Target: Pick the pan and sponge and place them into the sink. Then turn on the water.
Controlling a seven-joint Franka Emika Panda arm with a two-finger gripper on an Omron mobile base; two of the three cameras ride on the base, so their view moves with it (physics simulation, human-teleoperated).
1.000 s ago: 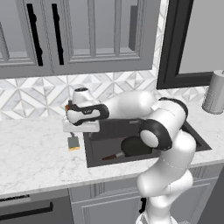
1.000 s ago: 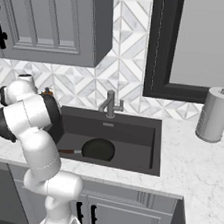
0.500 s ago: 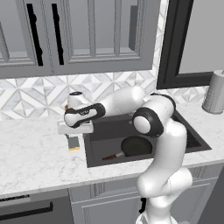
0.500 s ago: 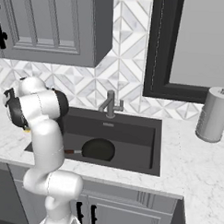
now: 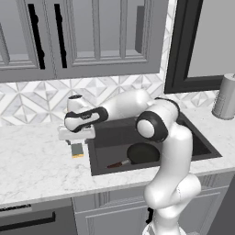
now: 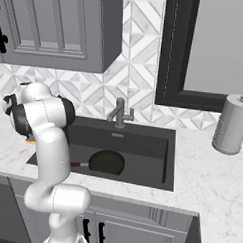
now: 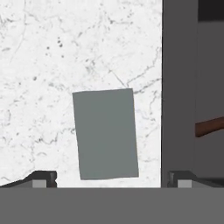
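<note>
The sponge [image 5: 77,150] lay on the marble counter [image 5: 36,160] close to the left rim of the sink [image 5: 98,140], grey-green face up over its yellow body — in the left base view the gripper [image 5: 76,137] hung directly above it, the arm stretched leftward over the basin to get there. That placing reads as the approach for a pick. The pan [image 5: 142,153] was already down in the basin near its front wall, handle [image 5: 119,163] pointing left, so that half of the job looked done and the sponge was the piece left on the counter. Grey cabinets [image 5: 92,36] hung above a white-and-grey patterned backsplash, and a grey canister [image 5: 225,97] stood at the counter's far right end.

From the right base view, the pan [image 6: 106,162] sat in the left half of the dark sink [image 6: 152,150], and the faucet [image 6: 119,113] stood at the back rim with no stream falling from it, so the water step remained. The arm's elbow hid the hand here. A dark-framed window [image 6: 212,47] rose behind the right part of the counter [image 6: 216,177].

In the hand view the sponge [image 7: 105,133] sat nearly centred on the white veined counter [image 7: 43,65], slightly skewed, with the sink's dark edge [image 7: 177,87] running alongside and the pan's reddish-brown handle [image 7: 210,127] showing inside it. The two fingertips [image 7: 43,178] stood spread wide, one either side of the sponge and clear of it — jaws released, grasping nothing, well set to straddle it.
</note>
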